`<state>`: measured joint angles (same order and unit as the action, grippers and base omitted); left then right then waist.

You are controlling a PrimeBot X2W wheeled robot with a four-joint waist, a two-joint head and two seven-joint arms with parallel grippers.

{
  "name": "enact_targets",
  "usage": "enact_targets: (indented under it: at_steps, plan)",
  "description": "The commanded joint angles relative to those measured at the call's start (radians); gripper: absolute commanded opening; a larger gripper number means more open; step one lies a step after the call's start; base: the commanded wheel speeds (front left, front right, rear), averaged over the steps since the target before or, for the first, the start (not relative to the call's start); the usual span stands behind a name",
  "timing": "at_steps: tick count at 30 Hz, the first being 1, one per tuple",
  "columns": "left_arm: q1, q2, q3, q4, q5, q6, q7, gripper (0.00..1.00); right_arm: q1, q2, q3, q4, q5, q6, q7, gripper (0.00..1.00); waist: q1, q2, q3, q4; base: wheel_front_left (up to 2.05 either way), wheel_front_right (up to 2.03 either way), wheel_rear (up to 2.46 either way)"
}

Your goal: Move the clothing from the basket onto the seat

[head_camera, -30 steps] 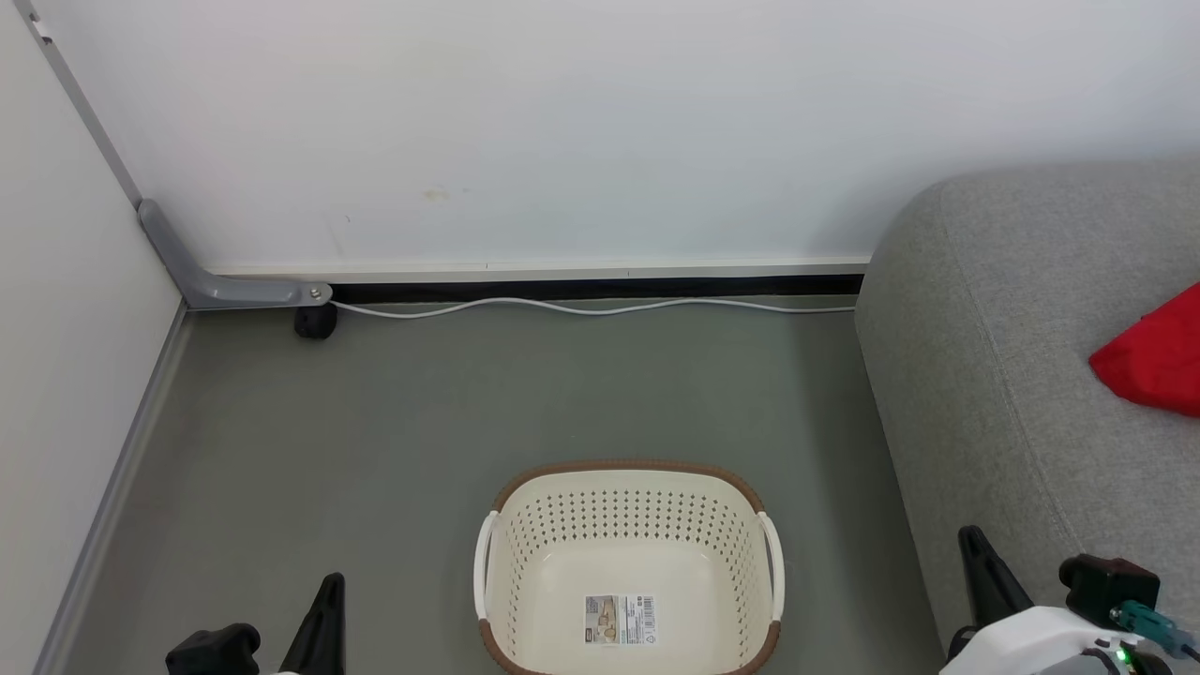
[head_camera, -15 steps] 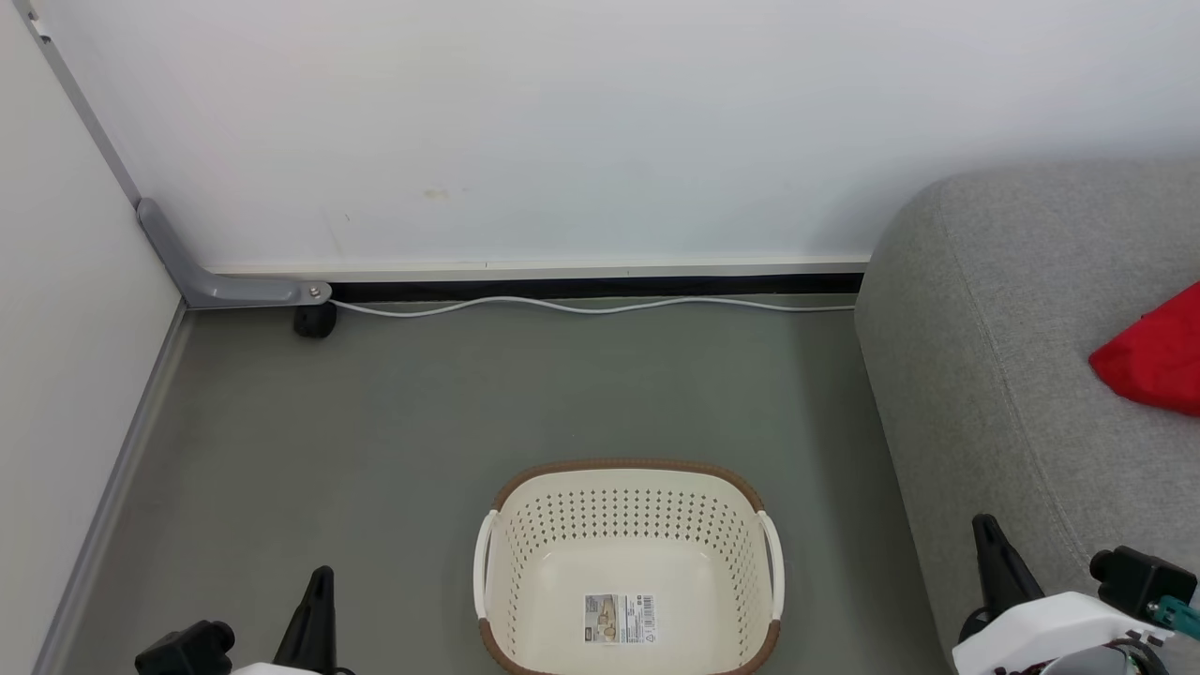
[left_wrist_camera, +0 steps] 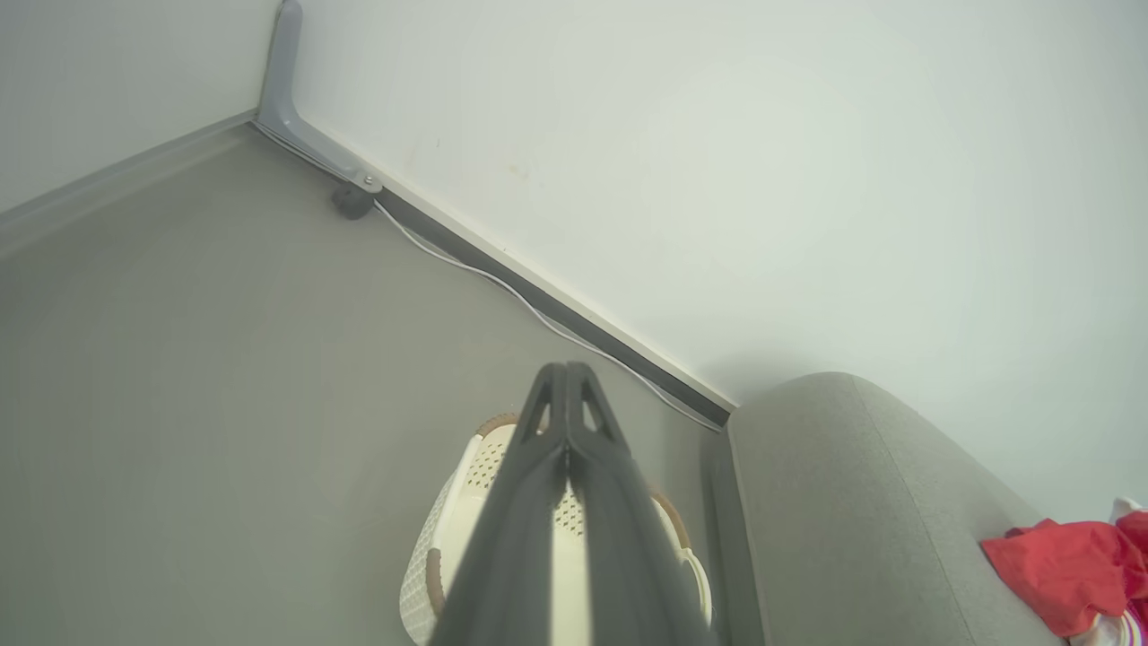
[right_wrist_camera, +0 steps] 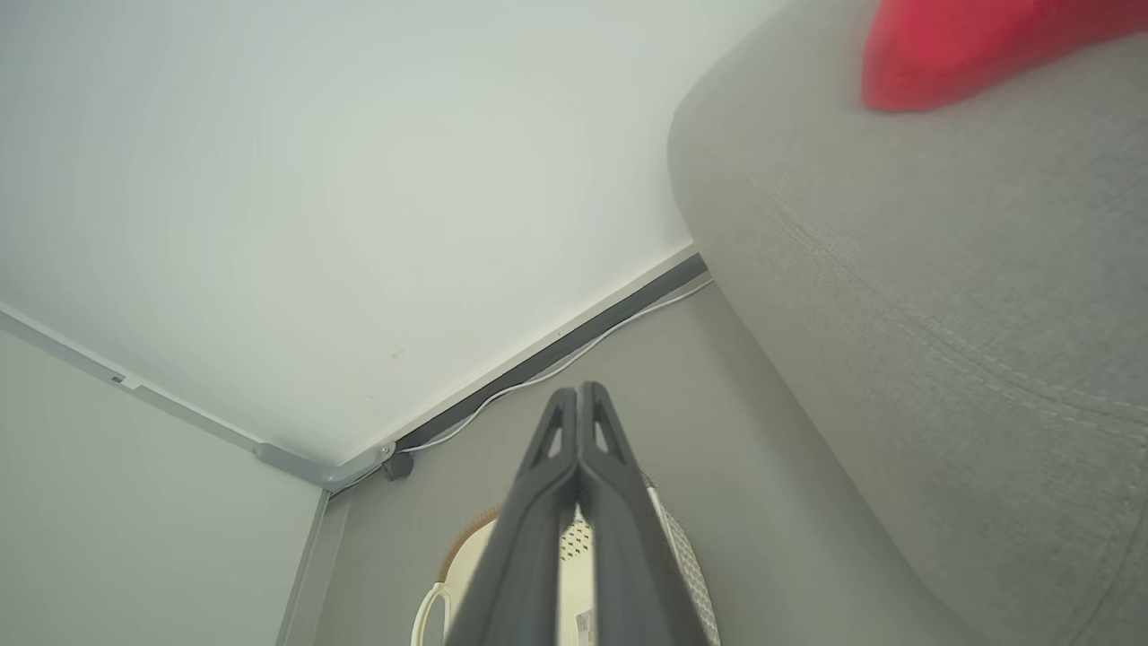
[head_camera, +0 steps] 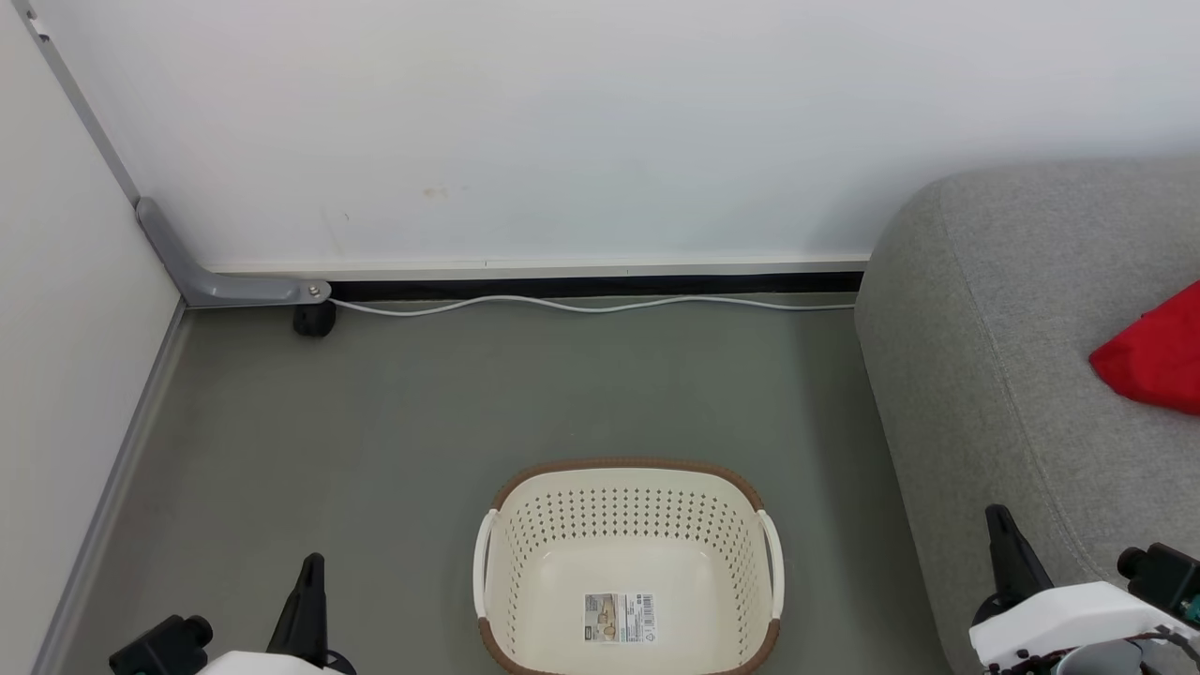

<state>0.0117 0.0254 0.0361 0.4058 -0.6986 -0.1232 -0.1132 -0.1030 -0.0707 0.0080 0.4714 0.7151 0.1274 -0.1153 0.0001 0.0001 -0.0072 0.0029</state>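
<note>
1. Oval cream-white perforated plastic basket w/ brown rim: top open, way in from above. Walls & two white side handles block entry from the sides.
2. Grey-green floor bare btwn basket & white back wall, also left of basket up to pale side panel.
3. Narrow floor strip btwn basket & big grey fabric sofa w/ rounded edges, on the right.
4. Along wall foot: thin white cable, grey angled bracket, small black block.
5. Red fabric clothing lies on sofa top, far right; upholstery left of it bare.
</note>
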Motion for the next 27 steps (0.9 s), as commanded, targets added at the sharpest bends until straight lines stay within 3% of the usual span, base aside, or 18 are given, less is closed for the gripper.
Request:
enact_targets:
  at_steps: [1, 27]
  plan:
    - [-0.052, 0.015, 0.019, -0.032, -0.033, -0.003, 0.006, 0.0, -0.021, -0.007, 0.0, -0.033, 0.032, 0.002, 0.008, 0.0, -0.0001, -0.0001, 0.0, 0.0, 0.0, 0.0, 0.0]
    - [-0.074, 0.018, 0.038, -0.074, -0.319, -0.004, 0.078, 0.0, -0.016, 0.002, -0.04, -0.096, 0.313, 0.002, 0.08, 0.0, -0.0001, -0.0001, 0.003, -0.001, 0.0, 0.0, 0.0]
